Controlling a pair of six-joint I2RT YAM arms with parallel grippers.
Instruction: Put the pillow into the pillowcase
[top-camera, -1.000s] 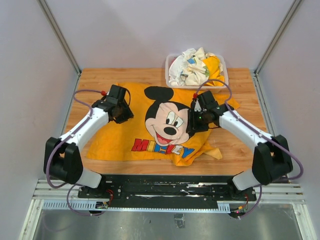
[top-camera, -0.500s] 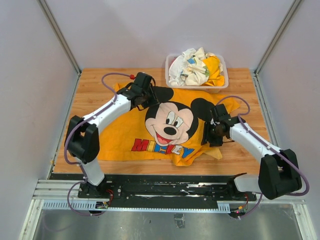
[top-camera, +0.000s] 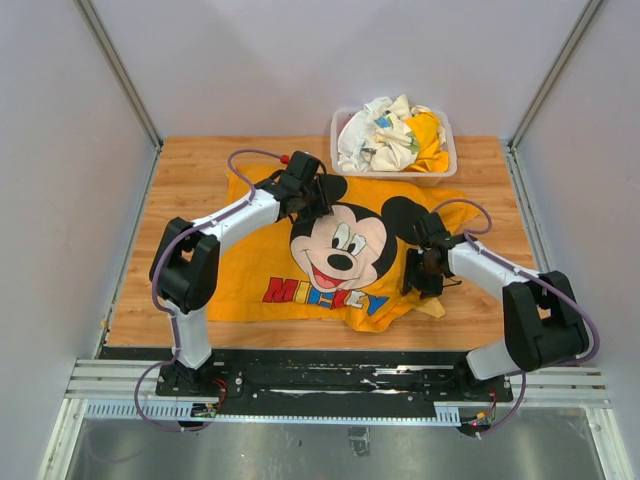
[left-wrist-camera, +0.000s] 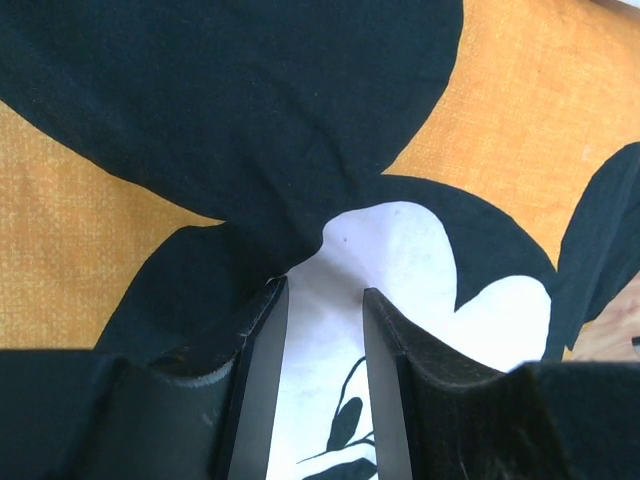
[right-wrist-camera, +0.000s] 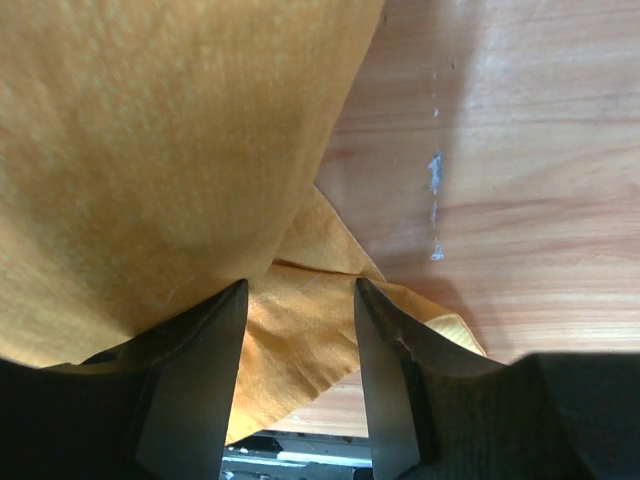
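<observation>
2 grippers hang over your pillowcase, fingers apart (holding nothing): left gripper upper middle, right gripper middle right.

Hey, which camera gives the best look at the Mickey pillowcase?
Top external view: nearly the whole pillowcase lies spread out, face and letters visible. Left wrist view shows only part of Mickey's head; right wrist view only plain orange folds.
</observation>
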